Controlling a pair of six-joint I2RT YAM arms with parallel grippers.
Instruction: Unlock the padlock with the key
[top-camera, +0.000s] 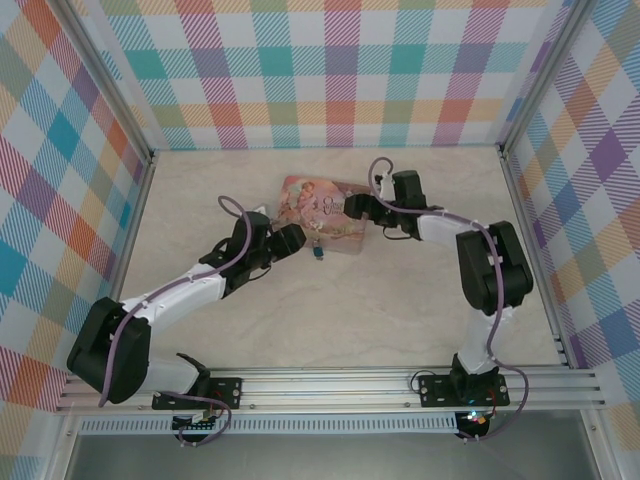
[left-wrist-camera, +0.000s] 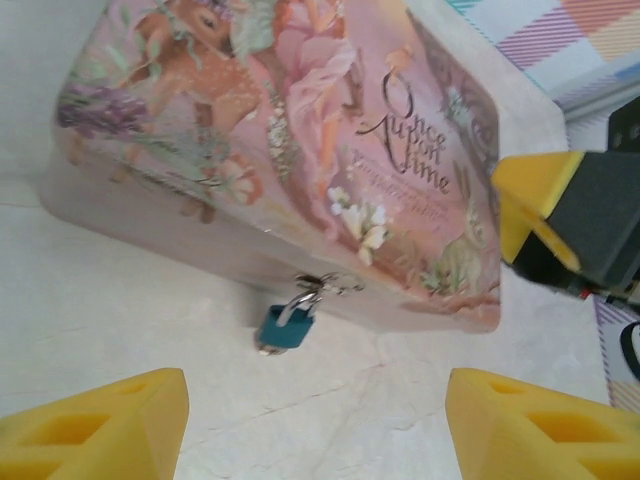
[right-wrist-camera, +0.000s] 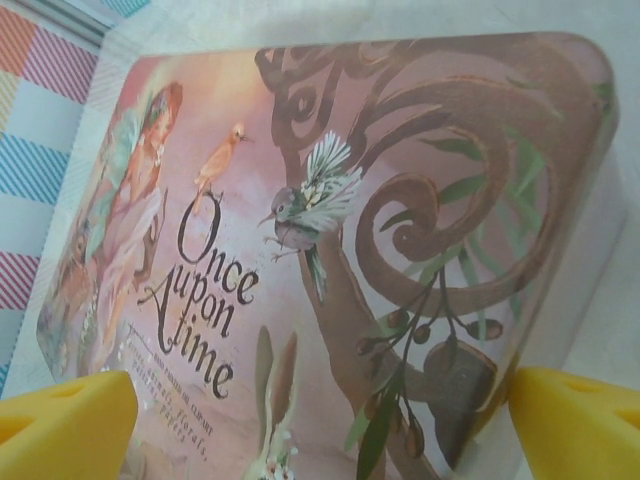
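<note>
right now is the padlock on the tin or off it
On: the padlock hangs by its shackle from the front clasp of the tin. Cannot tell if it is locked.

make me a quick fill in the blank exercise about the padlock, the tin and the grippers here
1. The padlock hanging from the tin has a ___ body.
2. The tin's lid reads "Once upon a ___".
3. The left gripper is ___, holding nothing.
4. The right gripper has ___ fingertips.

Missing words: blue-teal; time; open; yellow
</note>
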